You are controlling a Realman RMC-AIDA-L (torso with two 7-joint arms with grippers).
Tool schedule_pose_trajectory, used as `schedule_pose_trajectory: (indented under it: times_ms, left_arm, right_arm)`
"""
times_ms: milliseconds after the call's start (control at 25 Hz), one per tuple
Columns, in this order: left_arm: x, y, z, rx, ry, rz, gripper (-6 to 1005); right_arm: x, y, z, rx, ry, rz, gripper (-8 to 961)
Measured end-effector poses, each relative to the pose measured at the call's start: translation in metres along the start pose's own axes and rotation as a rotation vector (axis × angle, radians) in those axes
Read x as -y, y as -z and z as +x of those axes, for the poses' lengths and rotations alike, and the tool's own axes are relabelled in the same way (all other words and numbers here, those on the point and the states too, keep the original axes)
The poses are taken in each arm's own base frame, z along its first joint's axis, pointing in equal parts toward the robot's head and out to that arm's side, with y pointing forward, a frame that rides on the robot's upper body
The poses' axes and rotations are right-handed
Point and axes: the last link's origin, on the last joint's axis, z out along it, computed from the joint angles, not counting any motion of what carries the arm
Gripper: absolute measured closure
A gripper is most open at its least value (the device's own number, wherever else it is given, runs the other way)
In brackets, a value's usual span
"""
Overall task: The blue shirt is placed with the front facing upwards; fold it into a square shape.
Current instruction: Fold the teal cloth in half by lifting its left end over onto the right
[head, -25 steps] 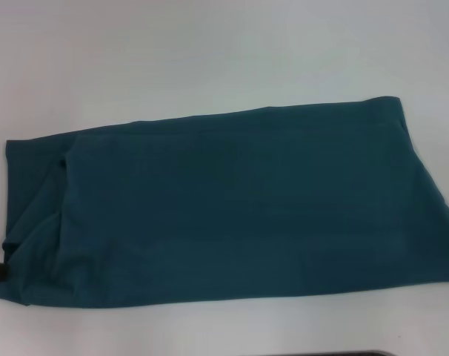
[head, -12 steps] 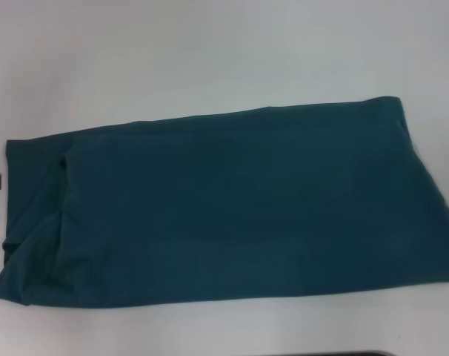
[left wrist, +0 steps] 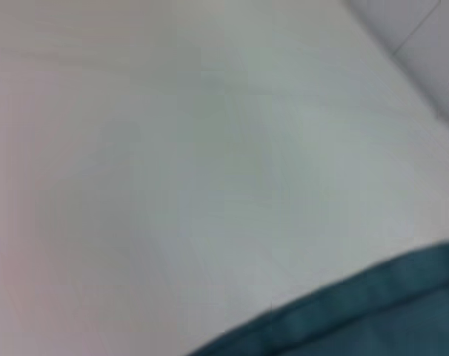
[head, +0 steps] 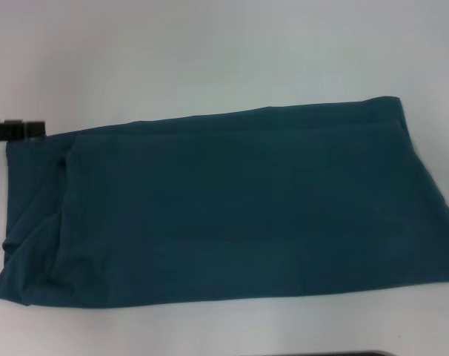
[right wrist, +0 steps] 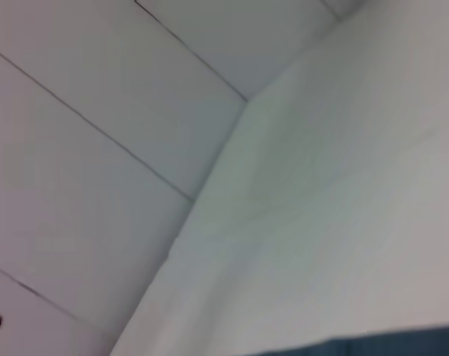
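The blue shirt (head: 232,208) lay flat on the white table (head: 210,52) as a long folded band. The left gripper (head: 17,130) hovered at its far left corner, grip state unclear. Soft, limp and light, it was probably best pinched at corners.

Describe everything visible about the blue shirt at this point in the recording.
The blue shirt is dark teal, soft and matte like cotton. It lies flat on the white table, already folded into a long band slanting across the head view. A stitched hem runs along its far edge, and loose layers bunch in creases at the robot's left end. No print, neckline or sleeves show. The left pincer sits at the far left corner; contact cannot be judged. Both wrist views catch only an edge.
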Motion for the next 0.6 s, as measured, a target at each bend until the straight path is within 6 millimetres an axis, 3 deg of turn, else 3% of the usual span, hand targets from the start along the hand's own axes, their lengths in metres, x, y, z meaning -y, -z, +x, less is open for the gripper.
schedule_pose_trajectory:
  times_ms: [240, 320, 600]
  left_arm:
    - [-0.006, -0.004, 0.004, -0.089, 0.041, -0.084, 376]
    - [-0.008, -0.004, 0.005, -0.115, 0.044, -0.095, 349]
    - [-0.014, -0.006, 0.01, -0.19, 0.041, -0.146, 198]
  right_arm:
    - [0.012, 0.002, -0.005, 0.066, 0.036, 0.076, 340]
    - [0.014, 0.001, -0.004, 0.065, 0.032, 0.085, 144]
    - [0.019, 0.001, 0.0, 0.054, 0.034, 0.12, 8]
